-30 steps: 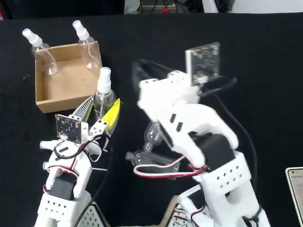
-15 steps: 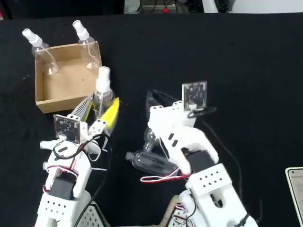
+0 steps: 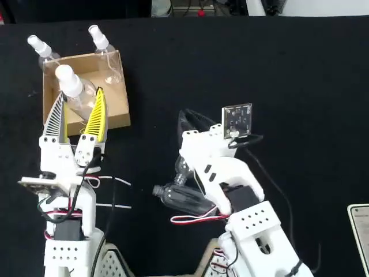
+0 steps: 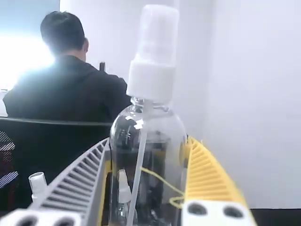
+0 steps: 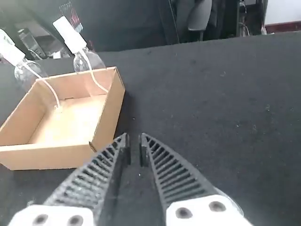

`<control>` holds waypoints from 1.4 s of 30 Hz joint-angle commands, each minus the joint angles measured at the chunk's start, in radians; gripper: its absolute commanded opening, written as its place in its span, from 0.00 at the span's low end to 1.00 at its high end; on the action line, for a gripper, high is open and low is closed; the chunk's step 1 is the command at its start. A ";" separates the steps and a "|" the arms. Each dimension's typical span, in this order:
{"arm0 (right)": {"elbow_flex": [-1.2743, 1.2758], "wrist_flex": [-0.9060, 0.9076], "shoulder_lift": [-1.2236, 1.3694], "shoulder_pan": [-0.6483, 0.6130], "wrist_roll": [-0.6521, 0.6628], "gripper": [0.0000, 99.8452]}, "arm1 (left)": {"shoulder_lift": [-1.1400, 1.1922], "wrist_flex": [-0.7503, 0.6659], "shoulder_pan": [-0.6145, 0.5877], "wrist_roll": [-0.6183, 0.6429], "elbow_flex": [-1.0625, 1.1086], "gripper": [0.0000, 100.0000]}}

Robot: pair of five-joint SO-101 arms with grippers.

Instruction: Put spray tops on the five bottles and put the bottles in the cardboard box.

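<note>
- Plainly, the bottle (image 3: 79, 97) is thin clear plastic: probably light, smooth and easily dented, so its round body below the shoulder looks the safest place to grip.
- The left end effector (image 3: 81, 108) clamps it there, one ribbed finger on each side, over the cardboard box (image 3: 81, 56).
- Its white spray top (image 4: 153, 52) is hard plastic, with a thin tube running down inside.
- The right end effector (image 5: 134, 141) is nearly closed and empty, above the matte black tabletop (image 3: 288, 75).
- Two more bottles (image 3: 179, 197) lie on their sides under that arm.
</note>
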 commanded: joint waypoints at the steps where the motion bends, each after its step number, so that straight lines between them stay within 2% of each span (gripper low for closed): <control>1: -0.016 -0.029 0.067 0.006 0.009 0.04 | 0.000 -0.026 -0.013 -0.002 0.022 0.09; 13: -0.012 -0.029 0.070 0.006 0.009 0.04 | 0.000 -0.028 -0.019 -0.003 0.022 0.09; 20: -0.010 -0.029 0.071 0.006 0.009 0.04 | 0.000 -0.029 -0.076 -0.003 0.022 0.09; 27: -0.010 -0.029 0.071 0.006 0.009 0.04 | 0.000 -0.107 -0.102 -0.003 0.022 0.09; 34: -0.010 -0.029 0.071 0.006 0.009 0.04 | 0.012 -0.106 -0.099 -0.003 -0.058 0.09; 37: -0.010 -0.029 0.071 0.006 0.009 0.04 | 0.110 -0.106 -0.097 0.000 -0.156 0.09; 42: -0.010 -0.029 0.071 0.006 0.009 0.04 | 0.453 -0.106 -0.105 -0.002 -0.302 0.09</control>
